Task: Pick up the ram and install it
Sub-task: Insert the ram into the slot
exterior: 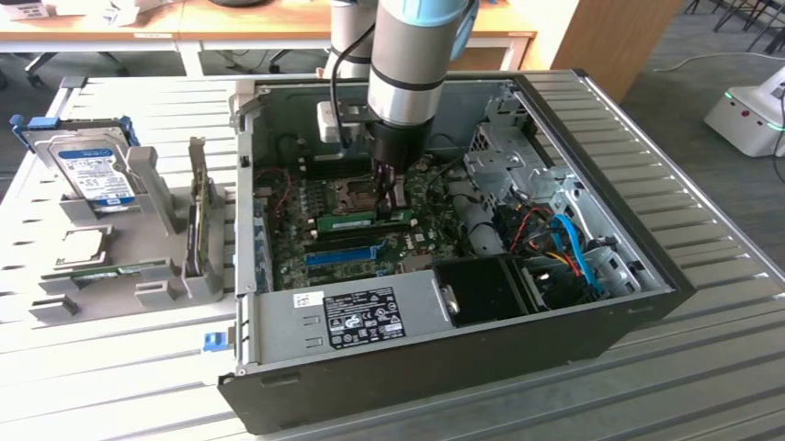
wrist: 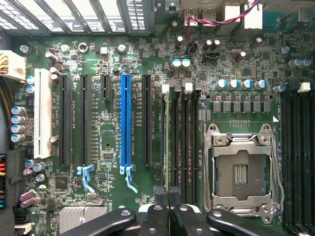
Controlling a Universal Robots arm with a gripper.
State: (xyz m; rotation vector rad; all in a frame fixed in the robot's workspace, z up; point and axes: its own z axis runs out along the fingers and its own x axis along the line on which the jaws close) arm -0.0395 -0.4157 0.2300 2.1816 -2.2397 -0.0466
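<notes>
The gripper [exterior: 395, 209] stands down inside the open case [exterior: 613, 312], directly over the motherboard. Its fingers [wrist: 161, 196] are pressed together, with only a seam between them.

The ram [exterior: 356, 221] is right under those tips. It stands on edge in a memory slot, not lying loose. On the exterior view's clock face its long axis runs 9 to 3 o'clock. The gripper sits toward the 3 o'clock end, so most of the stick stretches off from the tips toward 9 o'clock.

In the wrist view the ram [wrist: 168, 142] shows edge-on as a thin green line. It leads straight away from the gripper [wrist: 169, 196], in line with the seam between the tips. Tips and stick therefore share one plane, which I judge to be the relation that counts here. Whether the tips nip the top edge or only bear down on it I cannot tell.

The blue slot [exterior: 344, 254] runs parallel to the ram, just at its 6 o'clock. The socket [exterior: 353, 193] is close at its 12 o'clock. In the wrist view the ram stands between the blue slot [wrist: 126, 123] and the socket [wrist: 241, 172], in the bank of dark slots beside the socket.

A second stick [exterior: 108, 273] lies in the grey rack [exterior: 147, 294], outside the case — well apart, far toward 9 o'clock from the gripper.
</notes>
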